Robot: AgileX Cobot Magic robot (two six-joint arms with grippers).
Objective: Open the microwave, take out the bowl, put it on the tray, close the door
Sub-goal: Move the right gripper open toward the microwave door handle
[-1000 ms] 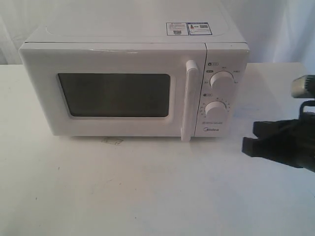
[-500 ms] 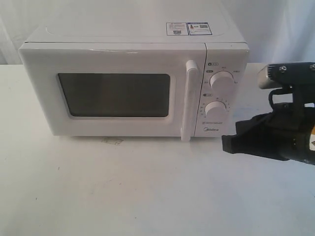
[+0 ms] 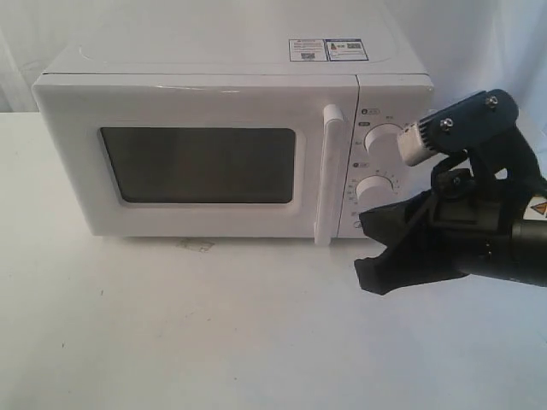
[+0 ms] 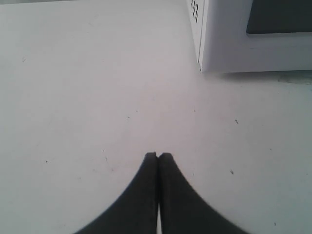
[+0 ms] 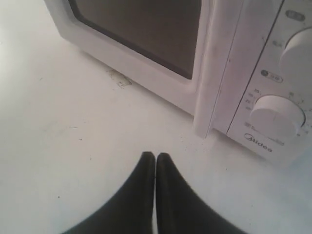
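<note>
Right arm closing in on the shut door [image 3: 197, 102]
Exterior: the right gripper [image 3: 369, 275] has swung nearer the handle [image 3: 328, 175], tips pressed together, not touching; opening comes next, bowl unseen. Left wrist: the left gripper [image 4: 158, 156], likewise pressed together, sits well short of the microwave [image 4: 229, 48] corner. Right wrist: handle just ahead of the tips

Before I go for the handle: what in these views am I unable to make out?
- Bowl: unseen; the door has a dark window that shows nothing inside, exterior or right wrist view.
- Tray: in no view.
- Left arm: outside the exterior view; only the shut left gripper shows, left wrist view.
- Upper knob: partly covered by the right arm, exterior view.
- Stickers: print too small, exterior view.
</note>
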